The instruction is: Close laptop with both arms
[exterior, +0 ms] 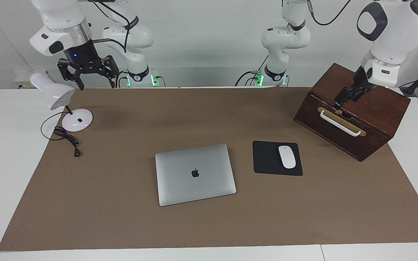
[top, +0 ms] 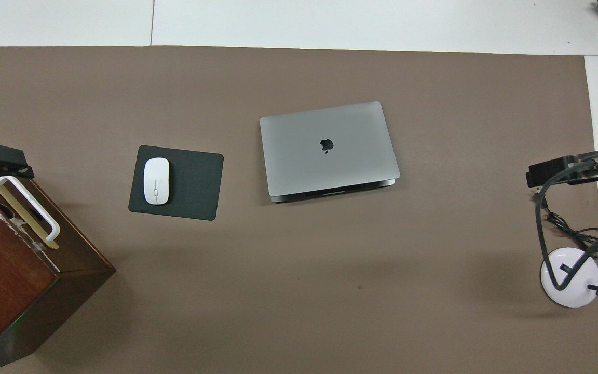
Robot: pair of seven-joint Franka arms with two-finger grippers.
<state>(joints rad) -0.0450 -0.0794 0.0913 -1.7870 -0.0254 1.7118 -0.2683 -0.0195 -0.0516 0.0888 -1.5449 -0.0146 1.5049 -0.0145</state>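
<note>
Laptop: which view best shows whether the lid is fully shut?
The overhead view: the laptop turns its front edge to the camera, lid lying flat on the base. The facing view shows only its lid top.

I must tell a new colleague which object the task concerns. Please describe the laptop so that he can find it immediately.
On the brown mat that covers the table, look near the middle. The laptop lies there flat with its lid down, beside the black mousepad that carries a white mouse. It is silver-grey, larger than the mousepad, and has a dark apple logo on its lid.
</note>
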